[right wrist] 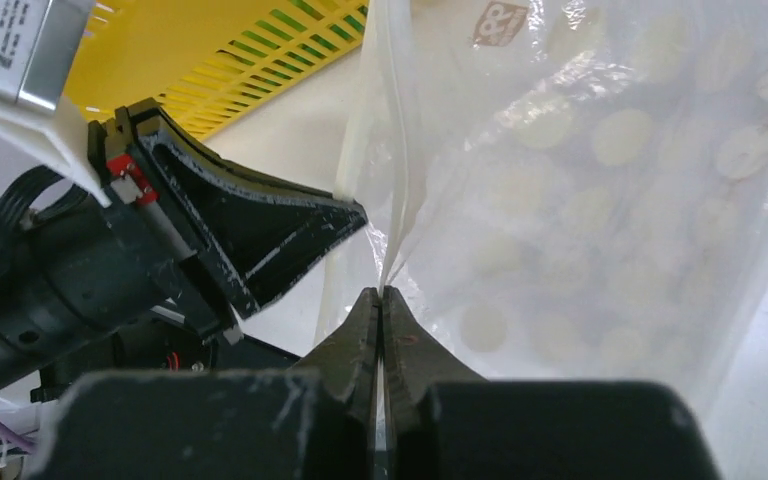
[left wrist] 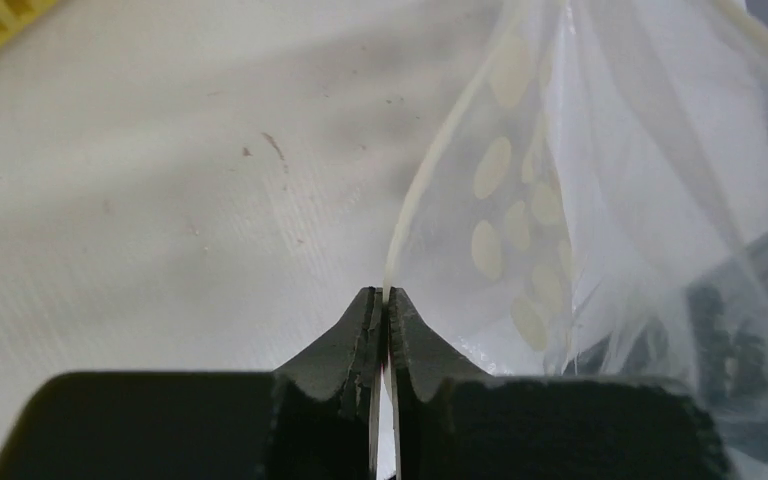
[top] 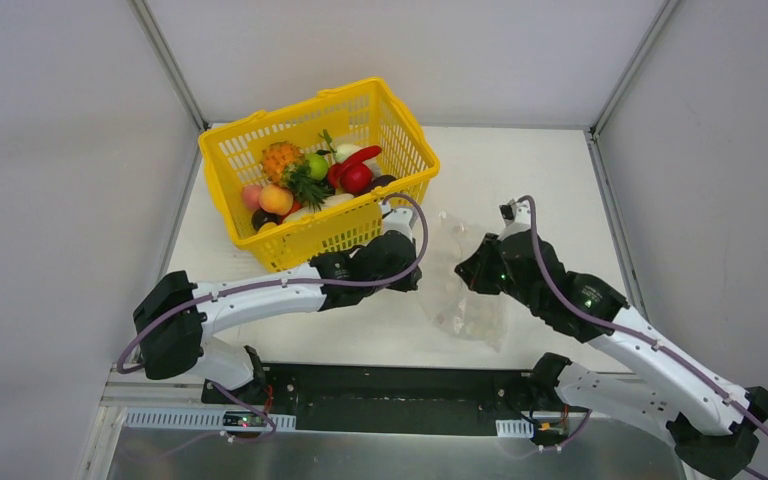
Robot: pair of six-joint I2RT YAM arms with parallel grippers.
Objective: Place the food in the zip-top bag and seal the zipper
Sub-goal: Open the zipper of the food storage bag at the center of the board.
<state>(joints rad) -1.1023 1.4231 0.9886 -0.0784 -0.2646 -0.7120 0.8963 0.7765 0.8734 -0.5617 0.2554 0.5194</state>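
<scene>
Left pincer (left wrist: 382, 300) pinching bag (top: 465, 295) rim, right pincer (right wrist: 380, 296) pinching it too, bag at mid tabletop (top: 540, 180), bare room toward far right corner, food (top: 310, 175) in basket (top: 290, 111) far left, grips visible only in wrist views.

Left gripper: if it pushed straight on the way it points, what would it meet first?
The zip-top bag: the left gripper is shut on its rim, and the dotted film billows just ahead. Beyond it probably the right gripper, though depth is unclear.
</scene>
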